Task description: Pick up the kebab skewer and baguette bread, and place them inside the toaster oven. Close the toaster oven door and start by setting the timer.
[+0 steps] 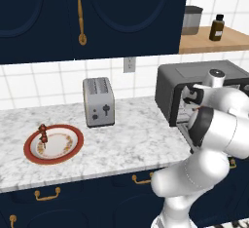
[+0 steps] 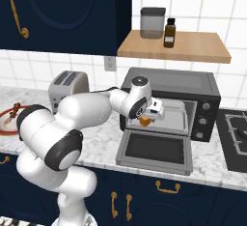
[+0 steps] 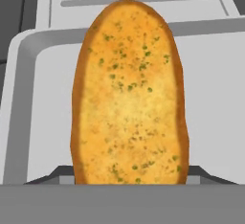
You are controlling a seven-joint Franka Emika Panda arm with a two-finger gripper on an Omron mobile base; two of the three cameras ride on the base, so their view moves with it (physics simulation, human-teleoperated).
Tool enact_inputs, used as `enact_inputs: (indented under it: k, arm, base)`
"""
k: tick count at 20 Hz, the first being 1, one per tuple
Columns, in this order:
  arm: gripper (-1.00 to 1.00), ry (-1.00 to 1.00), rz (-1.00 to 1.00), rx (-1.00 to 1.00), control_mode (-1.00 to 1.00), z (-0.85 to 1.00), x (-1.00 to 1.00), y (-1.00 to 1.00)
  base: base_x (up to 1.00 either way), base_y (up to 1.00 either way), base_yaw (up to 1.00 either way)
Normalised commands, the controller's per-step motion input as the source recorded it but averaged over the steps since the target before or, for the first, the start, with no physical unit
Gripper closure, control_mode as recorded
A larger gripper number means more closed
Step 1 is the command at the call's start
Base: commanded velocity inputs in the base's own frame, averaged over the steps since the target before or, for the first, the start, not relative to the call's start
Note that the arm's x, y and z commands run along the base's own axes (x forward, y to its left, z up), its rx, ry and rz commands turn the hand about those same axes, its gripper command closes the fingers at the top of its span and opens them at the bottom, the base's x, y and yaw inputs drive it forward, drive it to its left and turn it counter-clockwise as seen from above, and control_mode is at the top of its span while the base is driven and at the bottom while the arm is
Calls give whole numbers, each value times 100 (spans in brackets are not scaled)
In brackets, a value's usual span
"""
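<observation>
- Small dark two-finger gripper (image 2: 146, 119) closed around golden-orange herb-flecked baguette bread (image 3: 128, 94), above pale metal tray (image 3: 28, 103) of dark grey toaster oven (image 2: 193, 82).
- Glass-windowed toaster oven door (image 2: 153, 148) folded down flat.
- No legible writing anywhere.

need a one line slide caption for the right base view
Gripper holds the baguette bread at the open toaster oven, door folded down, kebab skewer on its plate.
</observation>
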Motion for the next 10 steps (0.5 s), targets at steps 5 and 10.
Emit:
enact_inputs:
  k: [5, 10]
  arm:
    - [100, 1, 3, 0, -100, 0, 17, 0]
    - [100, 2, 2, 0, -100, -9, -2, -2]
  base:
    - [0, 0, 0]
    - [0, 0, 0]
